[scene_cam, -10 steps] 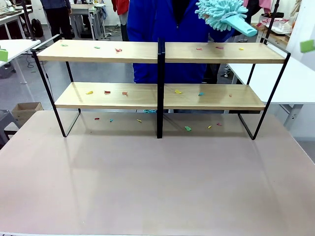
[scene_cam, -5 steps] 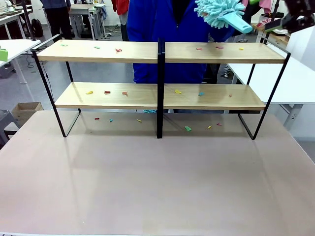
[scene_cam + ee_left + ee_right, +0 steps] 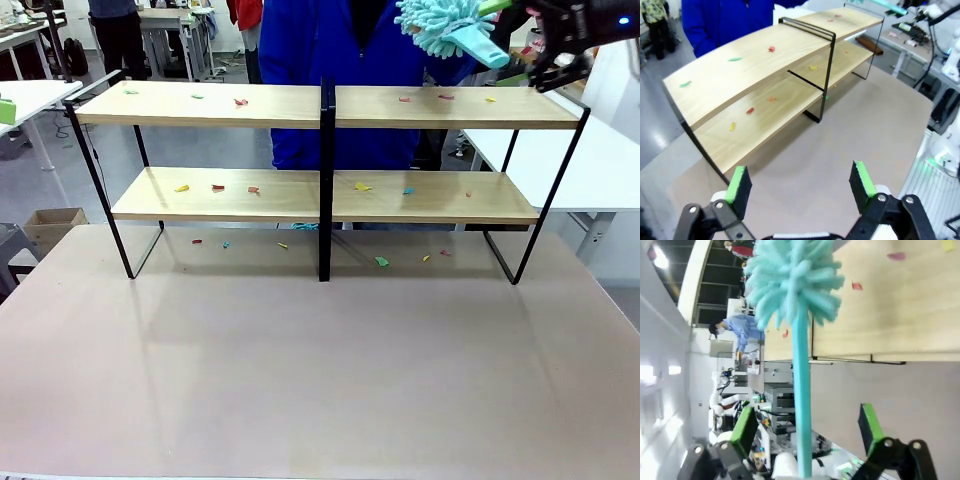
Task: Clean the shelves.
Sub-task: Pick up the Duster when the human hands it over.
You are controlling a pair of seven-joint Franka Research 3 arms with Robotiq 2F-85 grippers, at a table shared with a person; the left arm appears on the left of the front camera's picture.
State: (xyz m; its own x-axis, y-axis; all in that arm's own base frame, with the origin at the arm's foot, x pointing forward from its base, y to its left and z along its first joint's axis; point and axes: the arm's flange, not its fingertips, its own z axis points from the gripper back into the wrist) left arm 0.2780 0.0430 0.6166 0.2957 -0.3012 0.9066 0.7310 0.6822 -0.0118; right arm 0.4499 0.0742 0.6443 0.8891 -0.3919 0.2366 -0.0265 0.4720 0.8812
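Littered shelves (image 3: 290, 104), teal duster (image 3: 440, 22) overhead

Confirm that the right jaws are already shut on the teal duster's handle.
Not shut: the right jaws stand open. The right wrist view shows the teal duster's handle running between the green pads with a gap on each side, so it is not gripped.

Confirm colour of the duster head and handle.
Light turquoise, both fluffy head and handle of the duster; clearest in the right wrist view.
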